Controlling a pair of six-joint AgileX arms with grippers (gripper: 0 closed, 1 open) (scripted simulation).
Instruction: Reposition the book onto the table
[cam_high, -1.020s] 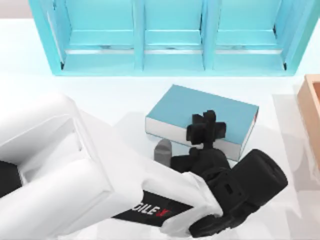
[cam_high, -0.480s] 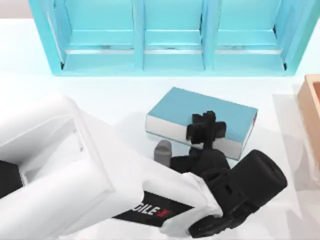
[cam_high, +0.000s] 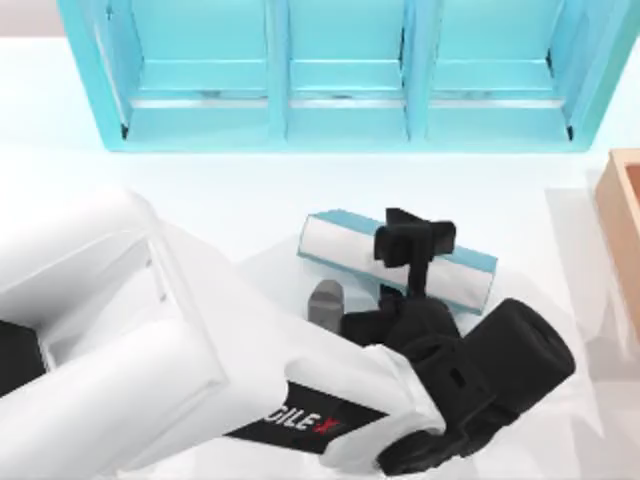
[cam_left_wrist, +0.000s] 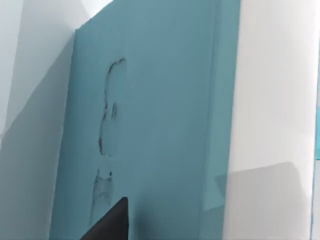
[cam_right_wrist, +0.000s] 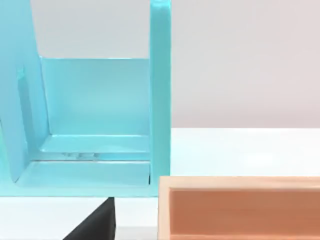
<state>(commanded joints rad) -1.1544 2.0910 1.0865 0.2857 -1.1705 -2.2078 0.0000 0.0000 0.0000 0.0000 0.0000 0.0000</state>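
Note:
The book (cam_high: 352, 247) is near the middle of the table (cam_high: 210, 185), in front of the shelf. It is tipped up on its edge: its white page edges face the top camera and only a thin strip of light-blue cover shows. My left gripper (cam_high: 414, 243) reaches in from the lower left and is shut on the book across its right half. In the left wrist view the book's cover (cam_left_wrist: 150, 125) is very close, with white pages (cam_left_wrist: 272, 90) beside it and one black fingertip (cam_left_wrist: 107, 226) against it. My right gripper (cam_right_wrist: 95, 226) is parked, facing the shelf and the box.
A light-blue compartmented shelf (cam_high: 340, 75) runs along the back of the table. A tan wooden box (cam_high: 622, 215) stands at the right edge, and the right wrist view shows both the box (cam_right_wrist: 240, 210) and the shelf (cam_right_wrist: 95, 125). My left arm's white body (cam_high: 130, 340) covers the lower left.
The book lay with its cover facing up and has turned onto its edge in my left gripper, so its white pages now face up. The gripper's wrist rolled with it.

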